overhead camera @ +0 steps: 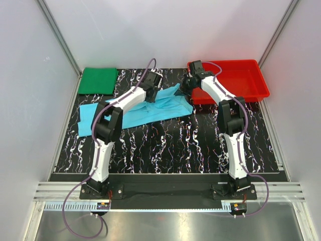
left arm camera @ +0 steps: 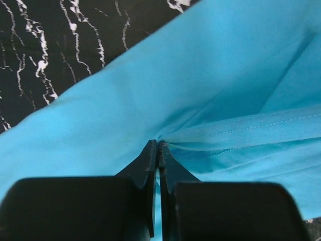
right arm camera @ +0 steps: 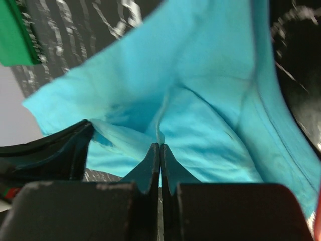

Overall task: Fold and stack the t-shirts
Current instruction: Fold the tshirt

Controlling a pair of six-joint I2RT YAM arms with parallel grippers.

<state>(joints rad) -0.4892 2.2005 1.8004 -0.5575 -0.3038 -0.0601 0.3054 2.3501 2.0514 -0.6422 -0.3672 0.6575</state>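
The green t-shirt (overhead camera: 99,80) lies folded at the far left corner, so I judge half is done. The blue t-shirt (overhead camera: 145,111) lies unfolded in the middle; my left gripper (left arm camera: 158,148) and right gripper (right arm camera: 160,149) both pinch its cloth.

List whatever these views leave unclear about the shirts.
- Top view: the left gripper and right gripper themselves hide where they pinch the blue shirt.
- Right wrist view: green shirt cut off by the left edge.
- Wrist views: blue shirt's outline runs past the frame.
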